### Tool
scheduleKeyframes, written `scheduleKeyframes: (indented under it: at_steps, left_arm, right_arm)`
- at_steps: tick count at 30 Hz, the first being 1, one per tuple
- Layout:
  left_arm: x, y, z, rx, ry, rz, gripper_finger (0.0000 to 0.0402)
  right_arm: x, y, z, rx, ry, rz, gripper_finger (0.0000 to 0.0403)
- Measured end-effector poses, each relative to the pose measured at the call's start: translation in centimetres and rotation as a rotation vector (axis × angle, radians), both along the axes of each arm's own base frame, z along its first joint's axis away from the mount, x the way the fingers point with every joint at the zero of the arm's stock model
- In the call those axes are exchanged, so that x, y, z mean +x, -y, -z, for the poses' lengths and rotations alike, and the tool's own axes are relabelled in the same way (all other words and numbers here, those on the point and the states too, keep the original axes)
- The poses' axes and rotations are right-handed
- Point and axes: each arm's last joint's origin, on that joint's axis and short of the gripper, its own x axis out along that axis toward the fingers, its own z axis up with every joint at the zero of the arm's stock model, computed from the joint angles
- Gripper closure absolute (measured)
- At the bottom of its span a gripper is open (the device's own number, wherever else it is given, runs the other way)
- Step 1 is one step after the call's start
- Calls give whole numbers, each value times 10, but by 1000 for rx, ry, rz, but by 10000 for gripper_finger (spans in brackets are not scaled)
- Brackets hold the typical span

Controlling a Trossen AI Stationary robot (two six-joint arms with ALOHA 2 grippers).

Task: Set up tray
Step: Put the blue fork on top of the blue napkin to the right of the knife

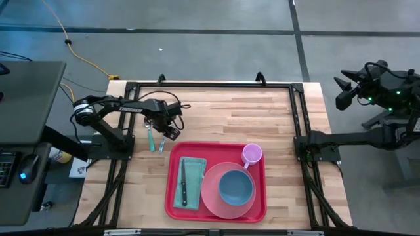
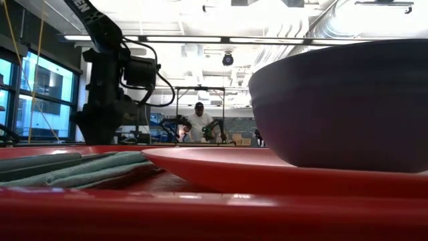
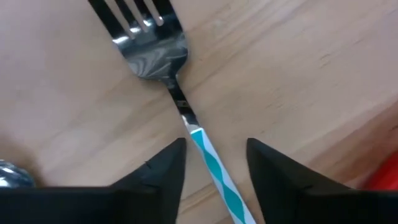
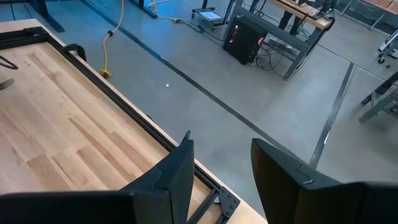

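Note:
The red tray (image 1: 172,196) lies at the table's near middle. It holds a teal napkin (image 1: 193,167) with a knife (image 1: 184,183), a pink plate (image 1: 213,200) with a blue bowl (image 1: 235,187), and a pink cup (image 1: 252,154). A fork (image 3: 152,53) with a teal-and-white striped handle (image 3: 214,171) lies flat on the wood, left of the tray. My left gripper (image 3: 214,146) is open and hangs just above it, one finger on either side of the handle. My right gripper (image 4: 221,146) is open, beyond the table's right edge.
A spoon bowl (image 3: 7,174) lies beside the fork, and two teal-handled utensils (image 1: 151,139) show under the left arm. The tray's red corner (image 3: 385,177) is close by. A black frame (image 1: 210,84) runs round the table. A person (image 2: 198,120) stands far off in the room.

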Motion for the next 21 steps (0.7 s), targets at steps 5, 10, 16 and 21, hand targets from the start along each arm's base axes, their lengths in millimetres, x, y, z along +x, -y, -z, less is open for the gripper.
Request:
scheduleKeyframes:
  at_steps: [5, 10, 16, 21]
  left_arm:
    - [-2, 0, 1, 22, -27, 1, 292]
    - [-2, 0, 1, 14, -15, 62, 382]
    - [3, -1, -7, 1, 13, 153, 382]
    - [16, -4, -29, -13, 140, 199, 382]
  right_arm:
    - [0, 0, 0, 0, 0, 0, 265]
    - [0, 0, 0, 0, 0, -1, 265]
    - [0, 0, 0, 0, 0, 0, 265]
    - [0, 0, 0, -4, -1, 5, 265]
